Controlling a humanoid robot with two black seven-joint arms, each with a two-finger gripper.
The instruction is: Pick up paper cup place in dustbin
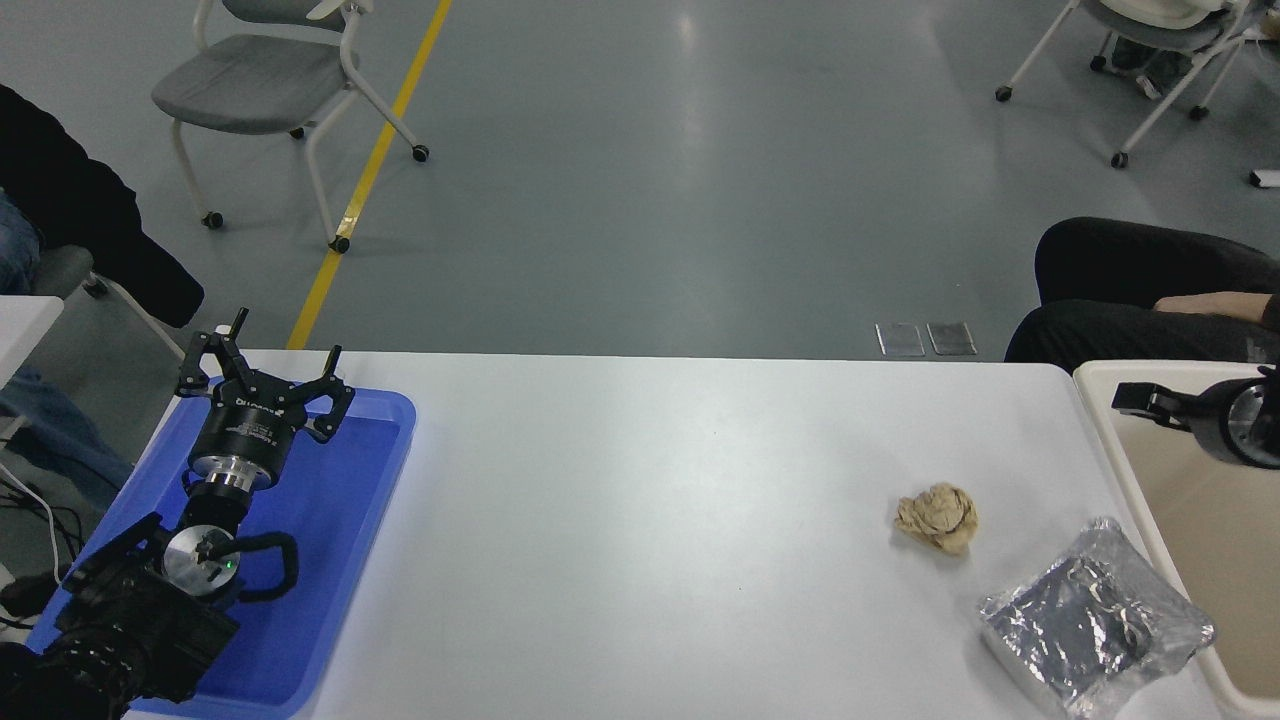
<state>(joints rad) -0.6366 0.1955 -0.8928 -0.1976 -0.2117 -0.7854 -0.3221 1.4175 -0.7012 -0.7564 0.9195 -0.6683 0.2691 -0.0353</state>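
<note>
The paper cup does not show anywhere in the head view. The dustbin (1140, 490), a large cream-beige bin with a thick rim, stands at the table's right end and is cut off by the picture's edge. My right gripper (1140, 400) reaches in from the right edge and hangs above the bin's far left corner, open and holding nothing. My left gripper (265, 370) is parked open over the blue tray (370, 470) at the lower left.
A crumpled tan paper ball (937, 517) lies on the white table left of the bin. A silver foil pouch (1090, 625) lies at the table's front right, touching the bin's rim. A person in black sits beyond the bin at the far right.
</note>
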